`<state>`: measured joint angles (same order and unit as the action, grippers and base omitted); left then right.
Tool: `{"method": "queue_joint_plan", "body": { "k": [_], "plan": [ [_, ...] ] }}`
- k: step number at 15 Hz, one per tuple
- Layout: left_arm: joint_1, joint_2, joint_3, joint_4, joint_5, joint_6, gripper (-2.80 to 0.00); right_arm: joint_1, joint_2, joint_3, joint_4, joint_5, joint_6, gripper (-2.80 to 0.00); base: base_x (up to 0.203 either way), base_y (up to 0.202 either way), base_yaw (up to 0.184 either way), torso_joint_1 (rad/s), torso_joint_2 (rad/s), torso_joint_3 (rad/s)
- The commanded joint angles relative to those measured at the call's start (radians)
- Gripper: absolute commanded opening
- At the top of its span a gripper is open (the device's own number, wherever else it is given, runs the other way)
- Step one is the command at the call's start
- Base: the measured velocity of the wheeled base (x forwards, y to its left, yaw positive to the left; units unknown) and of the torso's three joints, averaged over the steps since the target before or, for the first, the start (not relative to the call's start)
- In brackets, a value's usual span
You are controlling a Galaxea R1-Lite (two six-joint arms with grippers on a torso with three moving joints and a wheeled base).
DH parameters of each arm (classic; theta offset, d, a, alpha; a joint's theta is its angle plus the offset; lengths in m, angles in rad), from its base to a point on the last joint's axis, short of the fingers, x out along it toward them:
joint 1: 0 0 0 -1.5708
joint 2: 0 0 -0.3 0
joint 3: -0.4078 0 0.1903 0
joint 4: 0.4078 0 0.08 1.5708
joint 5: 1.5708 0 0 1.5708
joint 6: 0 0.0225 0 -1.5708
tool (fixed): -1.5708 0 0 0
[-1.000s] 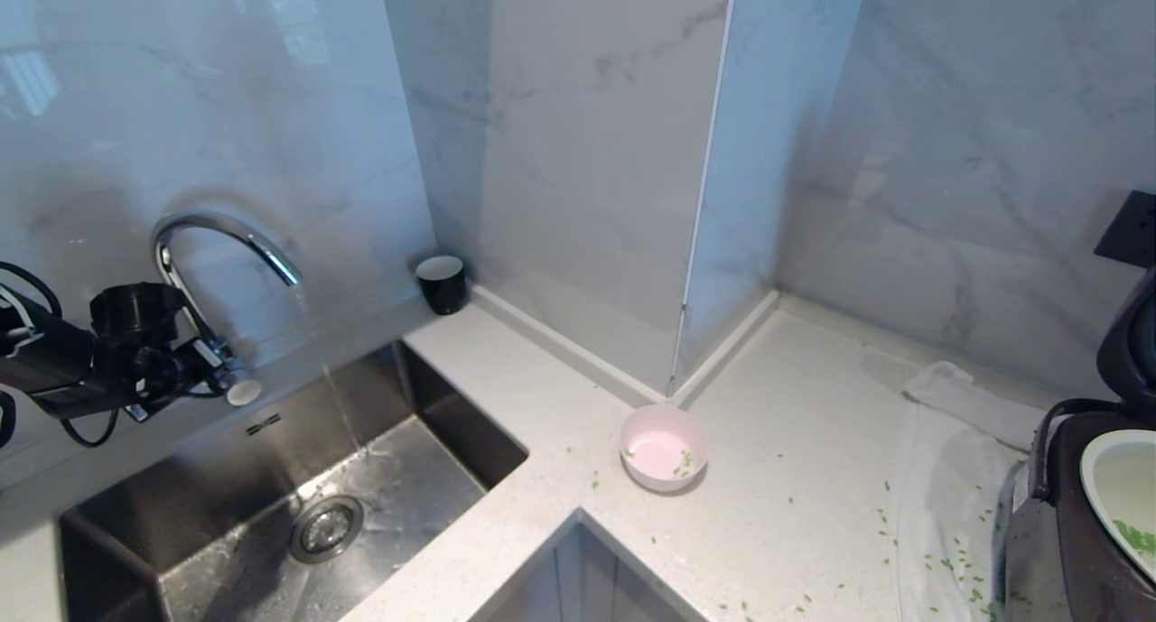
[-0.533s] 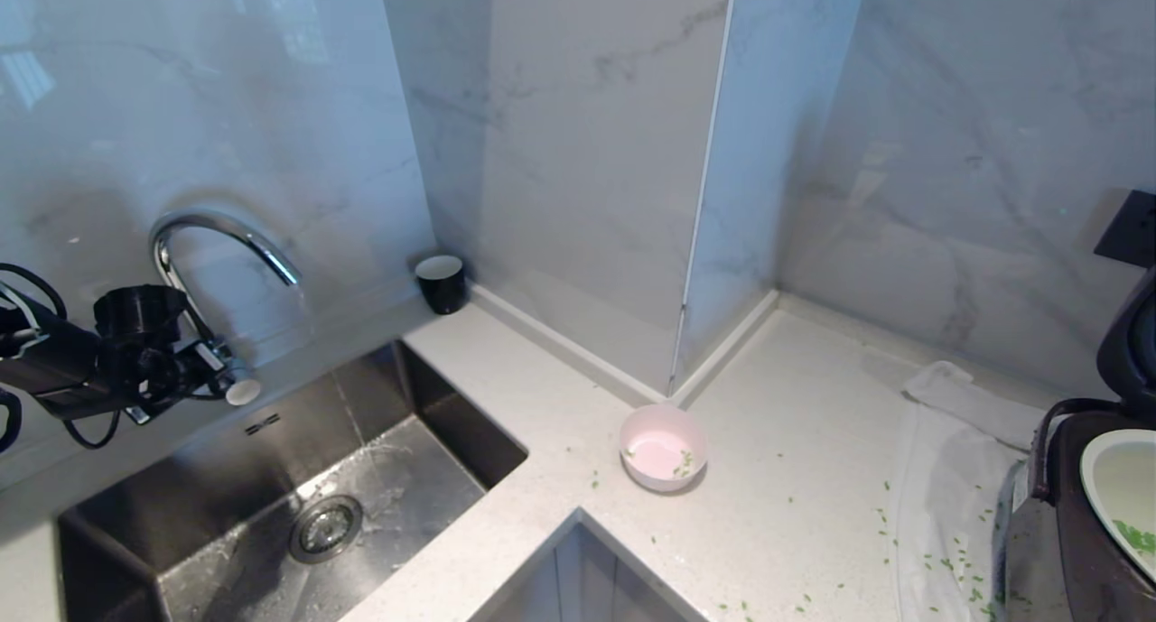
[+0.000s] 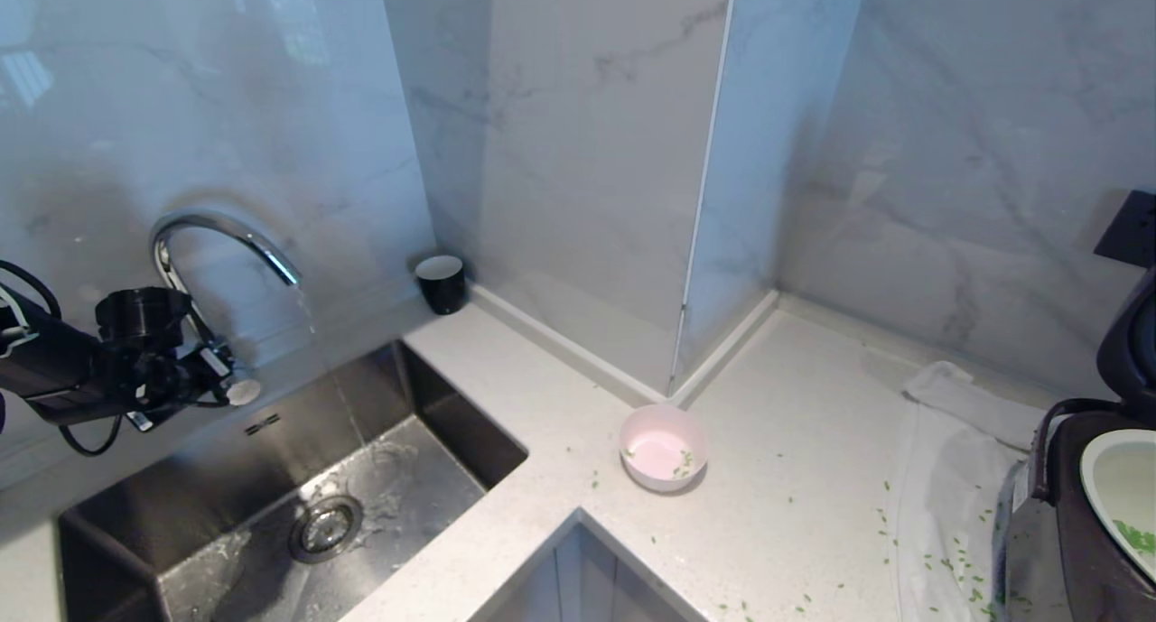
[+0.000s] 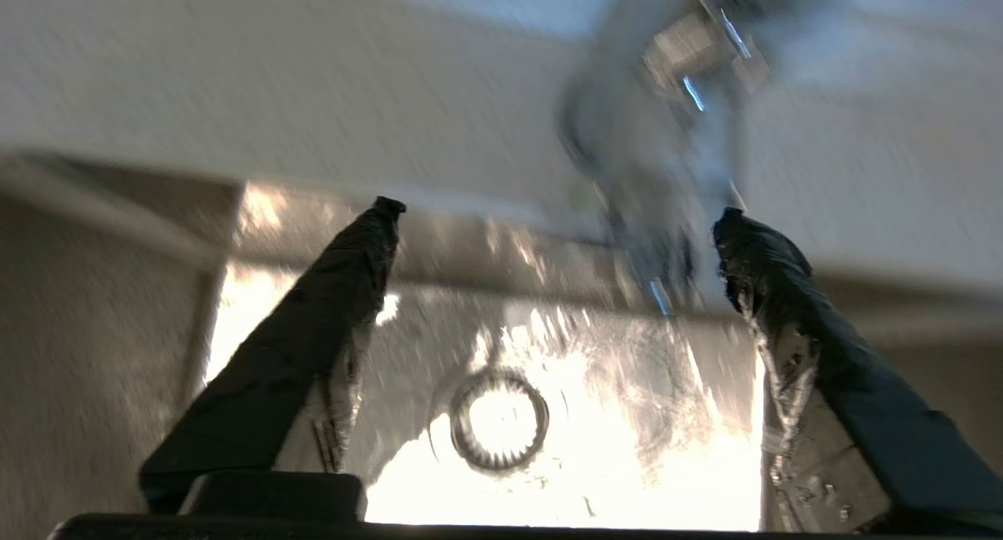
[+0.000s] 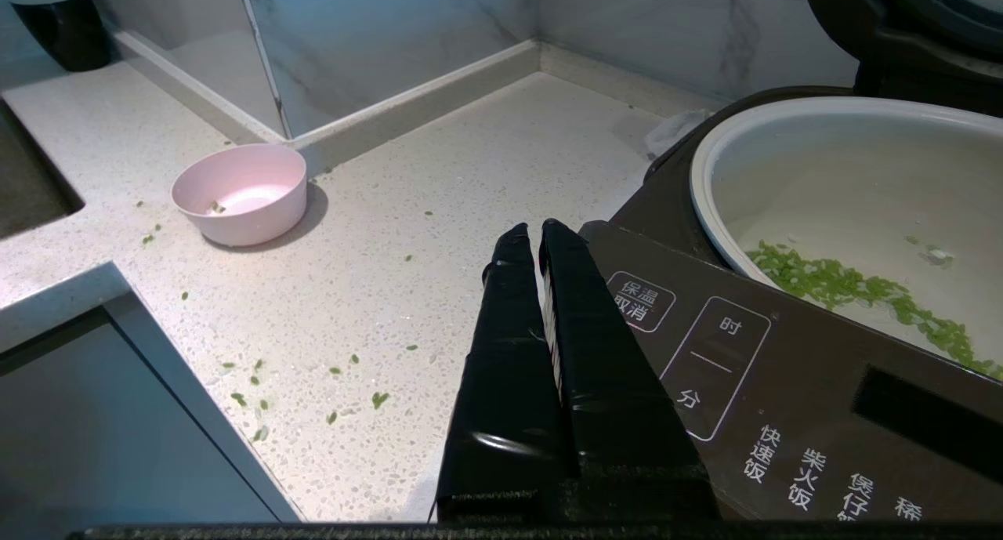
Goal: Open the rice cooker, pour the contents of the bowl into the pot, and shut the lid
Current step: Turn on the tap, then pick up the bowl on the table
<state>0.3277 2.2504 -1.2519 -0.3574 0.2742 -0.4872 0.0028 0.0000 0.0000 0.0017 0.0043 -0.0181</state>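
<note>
The rice cooker stands at the far right with its lid raised. Its whitish pot holds green bits, the contents of the bowl. The pink bowl sits upright on the counter near the wall corner, with only a few green bits left inside. My left gripper is open and empty above the sink, in front of the tap's lever. My right gripper is shut on nothing, beside the cooker's control panel.
A steel sink with a curved tap fills the left, and a thin stream of water falls toward the drain. A black cup stands at the wall. A white cloth and scattered green bits lie by the cooker.
My left arm has shifted slightly to the right, still by the tap lever. The water stream looks thinner than a second ago. Bowl, cooker and right arm have not moved.
</note>
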Motion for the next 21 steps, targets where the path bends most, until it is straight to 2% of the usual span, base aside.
{"method": "queue_joint_plan", "body": {
  "k": [1,8,9,10,15,19,21],
  "plan": [
    [-0.020,-0.075,0.070,-0.001,-0.003,-0.002,0.00,0.000,0.002,0.000,0.000,0.000,0.000,-2.80,0.000,0.000,0.000,0.000,0.00,0.000],
    [-0.109,-0.160,0.194,0.014,-0.023,-0.001,0.00,0.000,0.002,0.000,0.000,0.000,0.000,-2.80,0.000,0.000,0.000,0.000,0.00,0.000],
    [-0.120,-0.169,0.215,0.014,-0.023,-0.001,-2.21,0.000,0.002,0.000,0.000,0.000,0.000,-2.80,0.000,0.000,0.000,0.000,0.00,0.000],
    [-0.134,-0.177,0.228,0.014,-0.023,0.001,-2.80,0.000,0.002,0.000,0.000,0.000,0.000,-2.80,0.000,0.000,0.000,0.000,0.00,0.000],
    [-0.180,-0.209,0.252,0.018,-0.023,0.010,-2.80,0.000,0.002,0.000,0.000,0.000,0.000,-2.80,0.000,0.000,0.000,0.000,0.00,0.000],
    [-0.243,-0.246,0.272,0.021,-0.023,0.010,-2.80,0.000,0.002,0.000,0.000,0.000,0.000,-2.80,0.000,0.000,0.000,0.000,0.00,0.000],
    [-0.284,-0.282,0.269,0.073,-0.023,0.010,-2.80,0.000,0.002,0.000,0.000,0.000,0.000,-2.80,0.000,0.000,0.000,0.000,0.00,0.000]
  ]
}}
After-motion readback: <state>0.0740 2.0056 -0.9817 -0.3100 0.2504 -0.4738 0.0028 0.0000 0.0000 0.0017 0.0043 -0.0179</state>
